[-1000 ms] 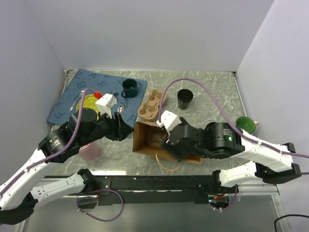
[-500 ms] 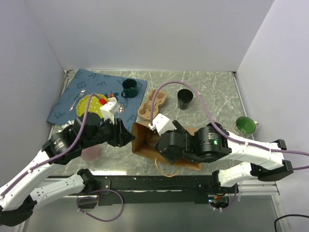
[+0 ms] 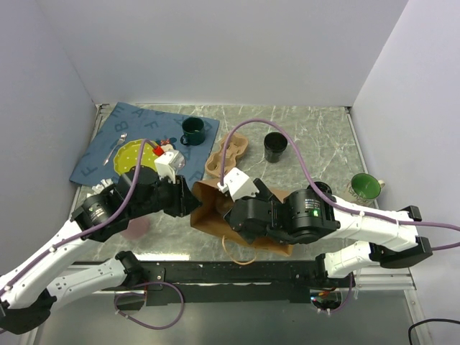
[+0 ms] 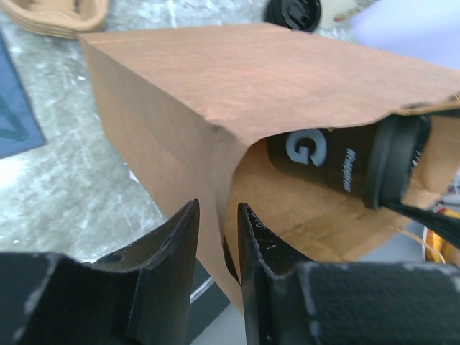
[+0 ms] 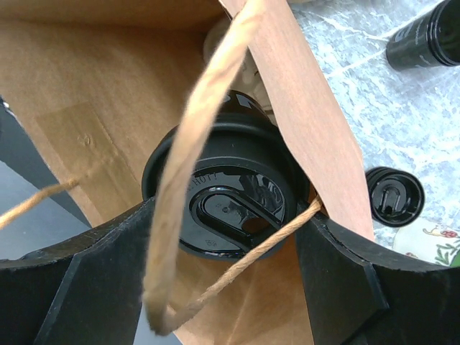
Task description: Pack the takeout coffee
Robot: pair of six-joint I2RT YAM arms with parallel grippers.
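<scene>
A brown paper bag (image 3: pixel 208 219) stands upright in the middle of the table, mouth up. My right gripper (image 5: pixel 233 215) reaches into that mouth, shut on the takeout coffee (image 5: pixel 237 205), a black cup with a black lid; one finger presses each side of the lid. The bag's twine handle (image 5: pixel 194 144) hangs across the lid. In the left wrist view the takeout coffee (image 4: pixel 338 162) is held tilted in the bag's mouth. My left gripper (image 4: pixel 218 208) straddles the bag's folded edge with narrow, open jaws.
A second black cup (image 3: pixel 274 146), without a lid, stands behind the bag. A cardboard cup carrier (image 3: pixel 226 154), a dark green mug (image 3: pixel 191 131), a blue mat (image 3: pixel 136 129) with a yellow plate (image 3: pixel 129 153), a pink cup (image 3: pixel 135 226) and a green cup (image 3: pixel 365 187) surround the bag.
The right gripper has kept hold of the cup in the bag's mouth. The left gripper has moved right onto the bag's edge and its jaws have narrowed.
</scene>
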